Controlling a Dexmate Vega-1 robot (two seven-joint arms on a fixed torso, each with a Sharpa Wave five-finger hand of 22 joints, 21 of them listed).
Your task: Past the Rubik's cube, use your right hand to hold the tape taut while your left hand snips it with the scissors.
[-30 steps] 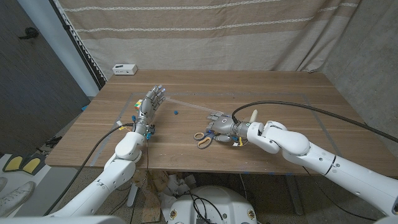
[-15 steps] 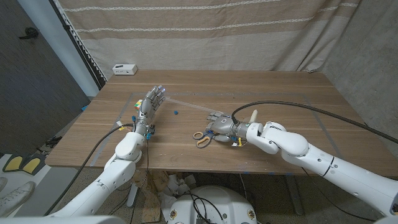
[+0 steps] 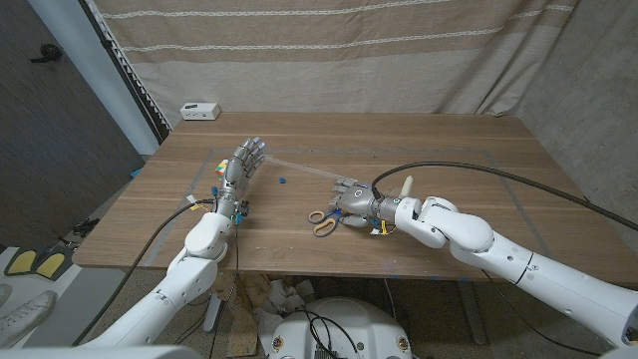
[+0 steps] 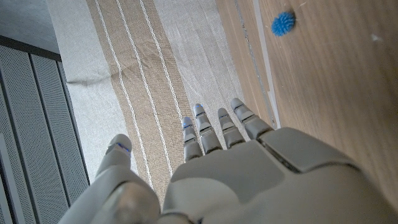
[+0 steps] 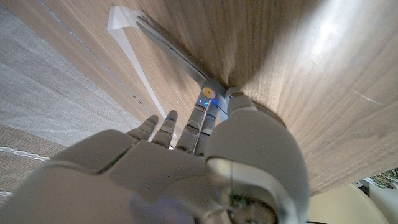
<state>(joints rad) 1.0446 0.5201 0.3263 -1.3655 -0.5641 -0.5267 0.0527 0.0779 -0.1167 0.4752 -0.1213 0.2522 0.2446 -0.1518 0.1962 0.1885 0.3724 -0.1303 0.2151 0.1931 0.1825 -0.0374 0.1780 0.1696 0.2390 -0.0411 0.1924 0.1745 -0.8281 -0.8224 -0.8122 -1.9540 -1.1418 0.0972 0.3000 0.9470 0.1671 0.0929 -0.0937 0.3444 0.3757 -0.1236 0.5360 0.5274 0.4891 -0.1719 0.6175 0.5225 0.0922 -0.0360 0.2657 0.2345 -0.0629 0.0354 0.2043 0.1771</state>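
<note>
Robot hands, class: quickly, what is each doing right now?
Left robot hand: open, fingers apart, holding nothing.
Right robot hand: open, beside the scissors.

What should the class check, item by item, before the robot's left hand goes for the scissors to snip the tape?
1. Tape stretched above the table: not ok, a clear strip lies on the table between the hands.
2. Right hand on the tape's end: not ok, fingers are at the scissors.
3. Left hand free for cutting: cannot tell; its fingers are apart, near the tape's far end.
4. Scissors picked up: not ok, lying on the table beside the right hand.
5. Rubik's cube clear of the tape: ok.
</note>
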